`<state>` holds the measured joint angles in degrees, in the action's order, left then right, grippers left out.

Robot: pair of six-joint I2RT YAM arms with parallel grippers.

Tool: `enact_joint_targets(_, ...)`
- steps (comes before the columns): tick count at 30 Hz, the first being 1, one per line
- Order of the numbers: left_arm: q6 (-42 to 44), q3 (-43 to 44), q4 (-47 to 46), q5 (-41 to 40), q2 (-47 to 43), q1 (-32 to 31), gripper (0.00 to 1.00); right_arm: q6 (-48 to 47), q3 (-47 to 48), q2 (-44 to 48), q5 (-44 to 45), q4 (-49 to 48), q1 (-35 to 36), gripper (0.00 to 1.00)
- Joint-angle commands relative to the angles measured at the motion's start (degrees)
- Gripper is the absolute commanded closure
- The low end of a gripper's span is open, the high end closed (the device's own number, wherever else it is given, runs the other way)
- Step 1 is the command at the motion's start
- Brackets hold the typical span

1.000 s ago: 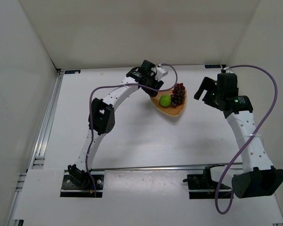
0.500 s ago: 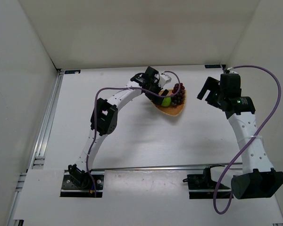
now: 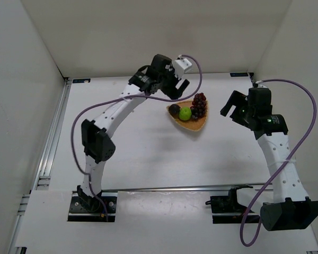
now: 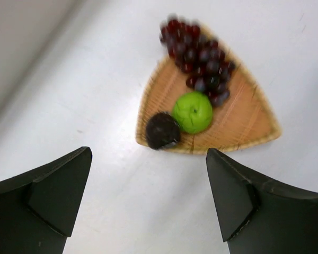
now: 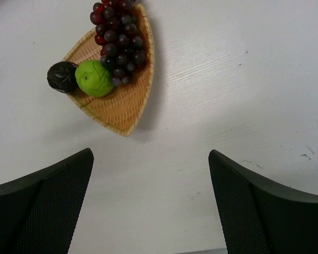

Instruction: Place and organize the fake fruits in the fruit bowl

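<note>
Two arms stand bolted at the bottom edge of the top view, and both reach up over the white worktop (image 3: 148,153) toward the upper centre of the frame. At right of centre the right gripper (image 3: 230,106) hangs beside the fruit bowl (image 3: 195,126), well apart from it; its wrist view shows the jaws spread wide with nothing between them. The woven bowl lies in the upper middle and already carries all three pieces: the green apple (image 3: 185,112) near its centre, the grape bunch (image 3: 200,105) running to the far corner, and the dark round fruit (image 3: 174,109) at the left corner, touching the apple. Beyond the bowl, the left gripper (image 3: 176,87) hovers above and to the upper left of it, jaws wide and empty.

As a judgement, the placing looks done, and the weak spot is the dark round fruit. It sits just inside the rim, so a nudge to the bowl from either arm could roll it onto the worktop. The topmost grapes also overhang the far corner and could catch a passing finger.

What kind of fruit the dark one is cannot be told.
</note>
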<state>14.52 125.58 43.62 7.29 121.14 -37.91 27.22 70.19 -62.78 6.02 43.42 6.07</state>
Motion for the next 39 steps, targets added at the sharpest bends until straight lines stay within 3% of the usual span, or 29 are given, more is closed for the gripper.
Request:
enact_joint_targets(1, 0.16, -1.02, -0.9, -5.17, -10.65, -1.11, 0.0, 1.25, -1.38, 2.22, -2.94, -0.53, -0.09, 0.07)
enact_joint_targets(6, -3.27, -12.7, -0.9, -11.05, -21.37, 6.5, 0.0, 2.4, -4.27, 3.98, -4.79, -0.53, -0.09, 0.06)
enact_joint_targets(12, -2.39, -38.89, 0.24, -23.1, -31.03, 15.66, 0.0, 5.74, -12.09, 5.92, -8.12, -2.02, -0.62, 0.04)
enact_joint_targets(16, -3.96, -55.13, 0.24, -18.2, -38.69, 25.4, 0.0, 7.93, -16.66, 6.45, -10.58, -5.18, -0.62, 0.02)
enact_joint_targets(20, -7.13, -62.45, 0.24, -14.86, -44.58, 34.27, 0.0, 10.12, -19.3, 5.83, -9.98, -6.41, -0.62, 0.02)
enact_joint_targets(27, -8.99, -65.46, -0.29, -14.23, -48.1, 49.15, 0.0, 10.66, -19.83, 5.3, -9.98, -6.94, -0.62, 0.02)
enact_joint_targets(39, -11.1, -63.18, 0.24, -8.79, -46.44, 52.5, 0.0, 10.66, -21.41, 6.97, -8.22, -6.42, -0.62, 0.02)
